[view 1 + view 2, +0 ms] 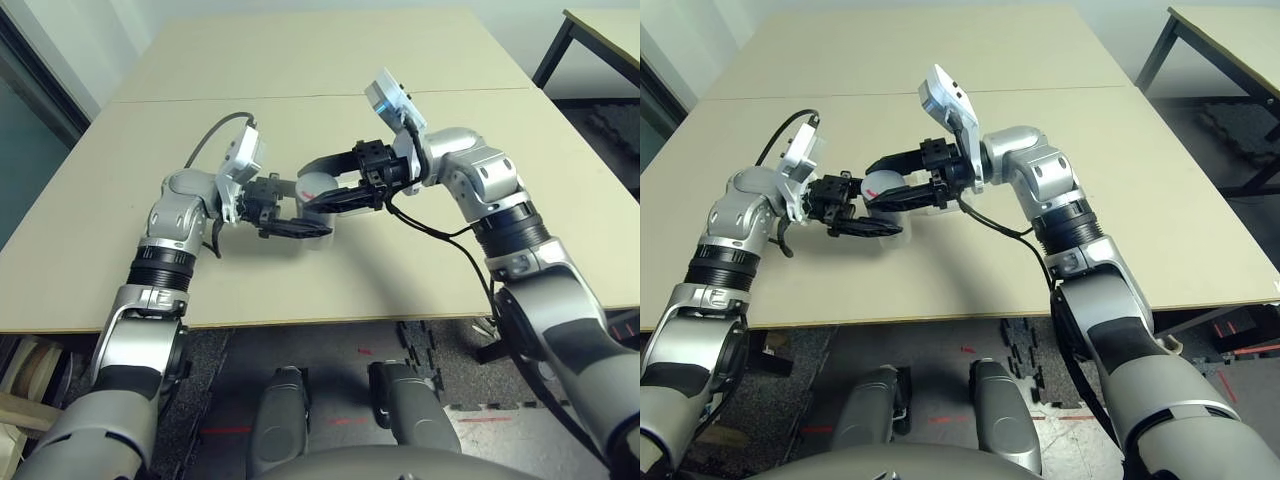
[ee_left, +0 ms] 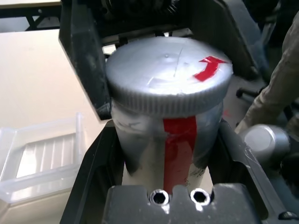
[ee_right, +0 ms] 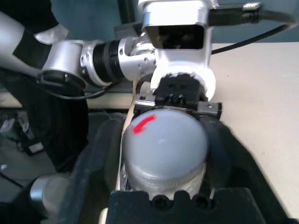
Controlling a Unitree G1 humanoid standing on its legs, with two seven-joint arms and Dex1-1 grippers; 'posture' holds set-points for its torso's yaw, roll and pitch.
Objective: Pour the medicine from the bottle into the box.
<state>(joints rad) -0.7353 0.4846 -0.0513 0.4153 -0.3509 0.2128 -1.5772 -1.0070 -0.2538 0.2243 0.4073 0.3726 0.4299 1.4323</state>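
Observation:
The whitish-grey bottle [image 2: 140, 154] with a red stripe is roughly upright above the table, with my left gripper [image 1: 300, 212] shut on its body. Its grey ribbed cap [image 3: 163, 144], marked with a red arrow, is on the bottle and faces up by my right gripper [image 1: 325, 182]. That gripper's black fingers [image 3: 100, 158] stand on either side of the cap with a thin gap, so it is open. The clear box [image 2: 42, 158] with a ribbed bottom sits on the table just below and beside the bottle.
The beige table [image 1: 400, 60] stretches wide and bare beyond both arms, with a seam running across it. A second table [image 1: 610, 30] stands at the far right. A black cable [image 1: 440, 232] hangs from my right wrist.

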